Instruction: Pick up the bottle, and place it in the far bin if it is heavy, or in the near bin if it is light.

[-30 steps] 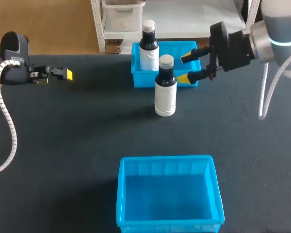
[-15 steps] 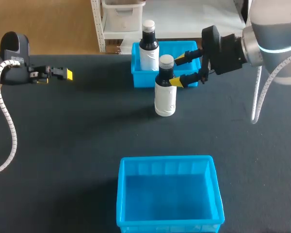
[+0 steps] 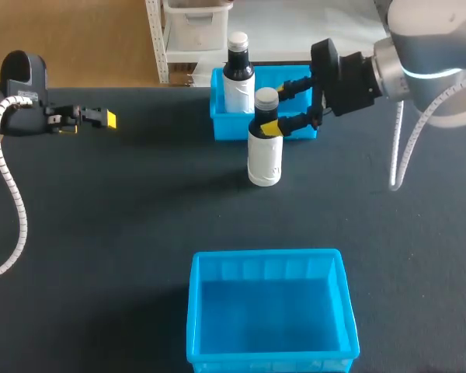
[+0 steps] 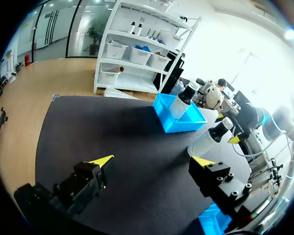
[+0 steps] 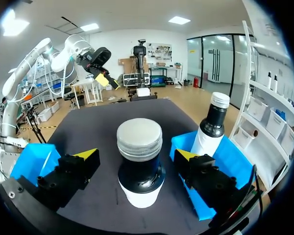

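Head view
R arm: my right arm (image 3: 419, 66) comes in from the far right corner, forearm about level, wrist turned toward the middle of the counter (image 3: 124, 225).
R fingers: the right fingers (image 3: 269, 127) are spread, one yellow tip on each side of the bottle neck, just under the cap. I can't see contact from here.
Bottle: the bottle (image 3: 265, 148) stands upright on the counter, just in front of the far bin (image 3: 299, 78).
Other bottle: the second bottle (image 3: 238, 74) stands upright in the far bin's left end.
Near bin: the near bin (image 3: 210, 311) is at the front edge, well apart from the bottle.
L arm: my left arm (image 3: 19, 109) lies low along the far left edge. The left fingers (image 3: 107, 119) point toward the middle, well apart from everything.

Left wrist view
L fingers: the left fingers (image 4: 102, 160) are spread wide w/ only bare counter between them.
Ahead: bottle (image 4: 208, 142), w/ the right fingers (image 4: 233, 139) at its neck.

Right wrist view
R fingers: the right fingers (image 5: 85, 155) flank the bottle (image 5: 139, 171) at shoulder height, w/ a gap on both sides, so not pinching.
Beyond: second bottle (image 5: 211, 125) in the far bin (image 5: 235, 161), beside the right-hand finger.
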